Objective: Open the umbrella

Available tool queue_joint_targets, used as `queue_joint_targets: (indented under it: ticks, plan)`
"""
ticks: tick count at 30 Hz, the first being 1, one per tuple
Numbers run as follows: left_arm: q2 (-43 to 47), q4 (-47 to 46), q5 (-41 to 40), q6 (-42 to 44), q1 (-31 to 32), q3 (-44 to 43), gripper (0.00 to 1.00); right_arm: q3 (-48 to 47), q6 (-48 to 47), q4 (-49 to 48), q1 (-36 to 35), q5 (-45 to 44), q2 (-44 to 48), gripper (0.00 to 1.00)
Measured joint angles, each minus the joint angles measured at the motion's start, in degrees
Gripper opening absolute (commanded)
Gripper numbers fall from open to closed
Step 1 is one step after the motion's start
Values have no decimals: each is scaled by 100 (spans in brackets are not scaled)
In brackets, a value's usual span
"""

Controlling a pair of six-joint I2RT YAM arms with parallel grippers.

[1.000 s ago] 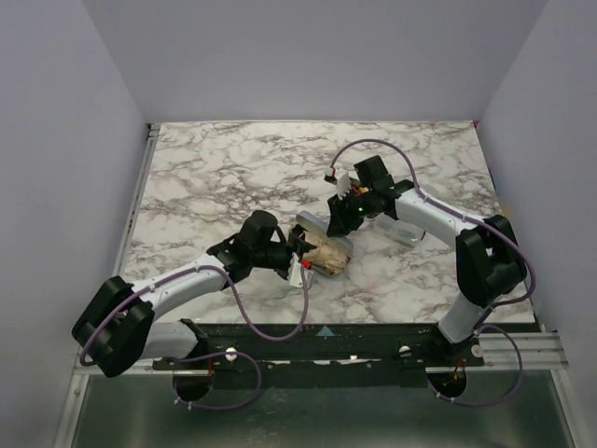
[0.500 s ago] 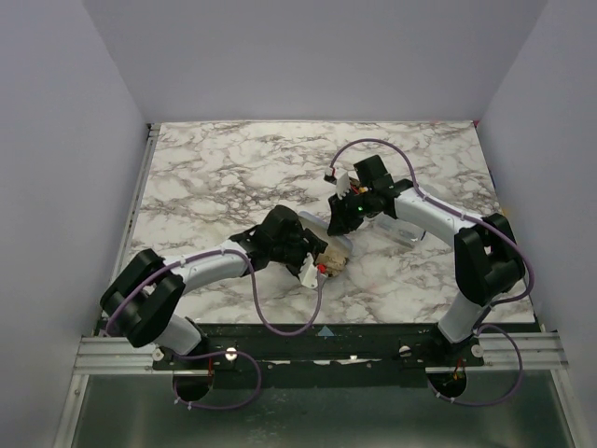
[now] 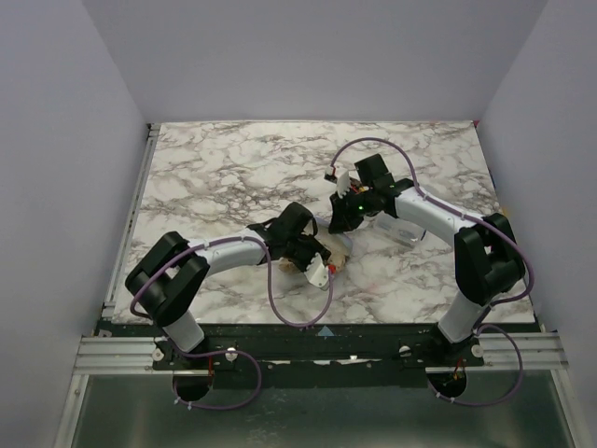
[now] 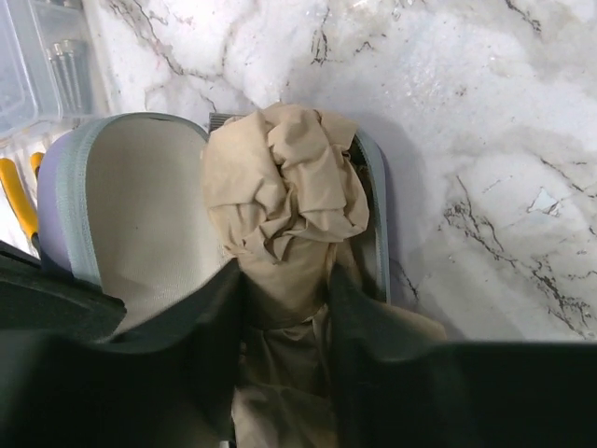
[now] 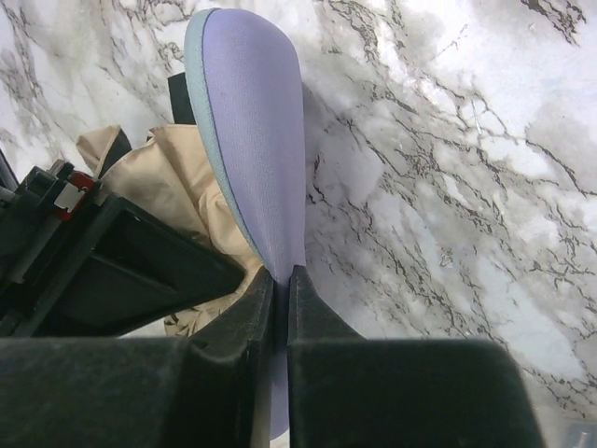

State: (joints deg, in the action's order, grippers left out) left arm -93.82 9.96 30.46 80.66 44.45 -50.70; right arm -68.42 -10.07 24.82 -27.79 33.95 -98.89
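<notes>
The umbrella [image 4: 284, 187] is a crumpled peach-tan bundle lying in an open lavender case [image 4: 131, 215] with a cream lining. My left gripper [image 4: 284, 285] has its fingers pressed against both sides of the fabric, still closing on it. From above, the left gripper [image 3: 317, 254] covers most of the umbrella [image 3: 338, 250]. My right gripper [image 5: 280, 277] is shut on the edge of the case's raised lavender lid [image 5: 252, 121], with tan umbrella [image 5: 177, 177] fabric beside it. The umbrella's shaft and handle are hidden.
A clear plastic box [image 4: 37, 65] holds tools, and yellow-handled pliers [image 4: 19, 201] lie by the case. The same box [image 3: 406, 231] sits under my right arm. Grey walls border the marble table [image 3: 215, 168] on three sides.
My left arm has reached right to the case and its jaws have narrowed onto the umbrella fabric. My right jaws have shut on the case lid.
</notes>
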Motion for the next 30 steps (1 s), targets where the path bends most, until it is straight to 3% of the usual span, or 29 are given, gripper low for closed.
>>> queue_joint_targets:
  ticks: [2,3,11,19,22,24,30]
  plan:
    - [-7,63,-31,26,-2,-52,3,-4,-13,-20,15,-4,-2,0]
    - [-4,63,-44,22,-20,-72,0,-11,-11,-31,17,-4,-2,0]
    - [308,44,-63,-446,-365,-39,0,-55,114,-334,11,-61,-81,0]
    - [1497,-393,313,-1569,-1113,96,0,-72,457,-544,2,-105,-236,5]
    - [1858,-424,380,-1952,-1281,94,0,-85,570,-544,2,-107,-289,20]
    - [2004,-380,404,-2092,-1322,94,0,-98,654,-546,2,-103,-323,36]
    - [2433,44,540,-2573,-1198,302,0,-219,857,-544,2,-107,-363,71]
